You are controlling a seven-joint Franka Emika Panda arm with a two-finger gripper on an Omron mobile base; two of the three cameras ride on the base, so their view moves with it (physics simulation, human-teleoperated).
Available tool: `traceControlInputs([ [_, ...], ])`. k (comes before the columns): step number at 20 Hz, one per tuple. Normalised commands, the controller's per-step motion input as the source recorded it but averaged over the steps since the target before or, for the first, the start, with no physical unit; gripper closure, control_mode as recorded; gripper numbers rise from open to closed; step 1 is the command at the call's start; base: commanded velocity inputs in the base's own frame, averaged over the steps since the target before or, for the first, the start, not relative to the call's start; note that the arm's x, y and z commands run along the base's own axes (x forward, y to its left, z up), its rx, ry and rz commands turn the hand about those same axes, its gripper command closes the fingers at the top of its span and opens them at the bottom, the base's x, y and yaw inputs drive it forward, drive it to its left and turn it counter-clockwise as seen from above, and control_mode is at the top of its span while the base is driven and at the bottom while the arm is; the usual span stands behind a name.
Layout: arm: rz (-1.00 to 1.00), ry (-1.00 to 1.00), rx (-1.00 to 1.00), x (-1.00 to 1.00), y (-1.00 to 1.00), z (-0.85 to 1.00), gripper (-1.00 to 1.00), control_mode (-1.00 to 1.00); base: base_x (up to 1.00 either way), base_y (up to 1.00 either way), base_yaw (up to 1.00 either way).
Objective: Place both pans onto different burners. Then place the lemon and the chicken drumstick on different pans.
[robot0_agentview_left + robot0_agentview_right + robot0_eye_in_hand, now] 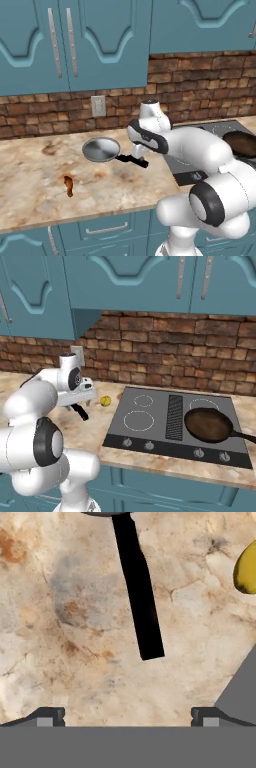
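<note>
Above the bench (30, 165): gripper (128, 714), released, over silver pan (101, 149) handle (138, 592). Risk: off-centre grasp tilts pan; lemon (247, 569) nearby may be knocked.

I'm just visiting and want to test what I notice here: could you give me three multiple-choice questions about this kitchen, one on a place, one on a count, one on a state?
1. Where is the dark brown pan?
A. on a right-hand burner
B. on the counter
C. in the jaws

2. How many burner circles are bare on the cooktop?
A. one
B. three
C. four

3. The gripper is:
A. shut on the lemon
B. open above the silver pan's handle
C. shut on the handle

Answers: A, it sits right of the vent; B, three outlines show; B, the jaws stand wide, holding nothing.
</note>
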Motion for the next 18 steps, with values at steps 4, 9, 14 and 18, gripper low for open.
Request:
traceControlInputs([
  [4, 0.00, 0.00, 0.00, 0.13, 0.05, -0.24, -1.00, -1.00, 0.00, 0.00, 0.00],
  [9, 0.00, 0.00, 0.00, 0.25, 0.06, -0.24, -1.00, -1.00, 0.00, 0.00, 0.00],
  [14, 0.01, 0.00, 0.00, 0.24, 0.00, -0.28, -1.00, -1.00, 0.00, 0.00, 0.00],
  [18, 0.01, 0.00, 0.00, 0.16, 0.01, -0.29, -1.00, -1.00, 0.00, 0.00, 0.00],
])
